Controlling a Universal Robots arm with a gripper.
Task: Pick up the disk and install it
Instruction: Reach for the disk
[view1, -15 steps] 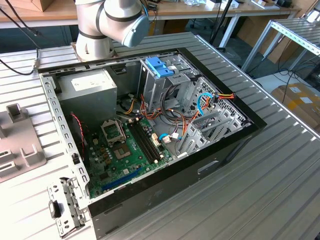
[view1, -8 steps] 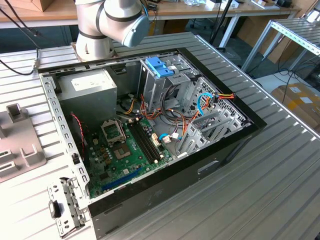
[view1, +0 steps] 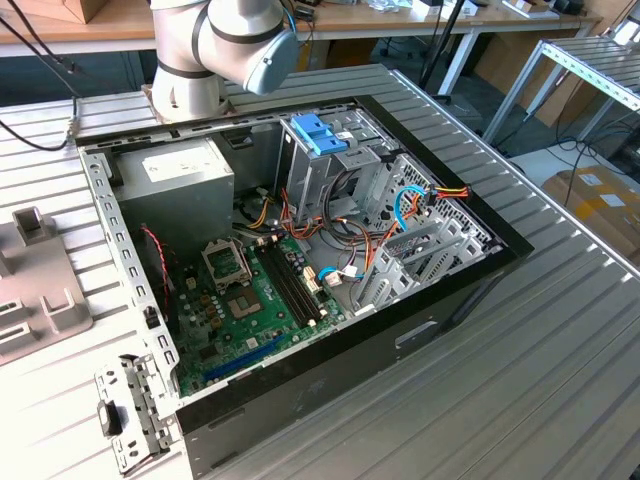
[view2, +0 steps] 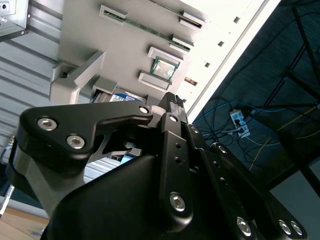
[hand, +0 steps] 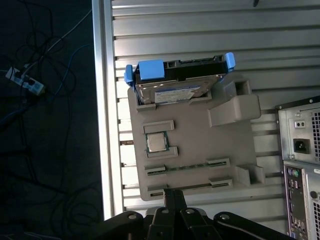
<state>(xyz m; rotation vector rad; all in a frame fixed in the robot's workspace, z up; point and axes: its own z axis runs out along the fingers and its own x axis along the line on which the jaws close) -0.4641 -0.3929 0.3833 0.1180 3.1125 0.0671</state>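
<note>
My tool (hand: 173, 192) is pinched narrow, nothing in it, hanging near one end of the grey holder plate (hand: 195, 150) on the desk (hand: 200, 30). The disk (hand: 177, 84) sits at the plate's other end, blue rail (hand: 150, 70) around it.

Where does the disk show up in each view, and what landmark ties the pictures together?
First wrist view: the disk sits at one end of the grey fixture plate.
Second wrist view: a strip of the disk's blue-and-white label peeks out beside that plate.
Exterior view: the plate lies at the exterior view's left edge, beside the open computer case.
Shared landmark: the plate.
</note>
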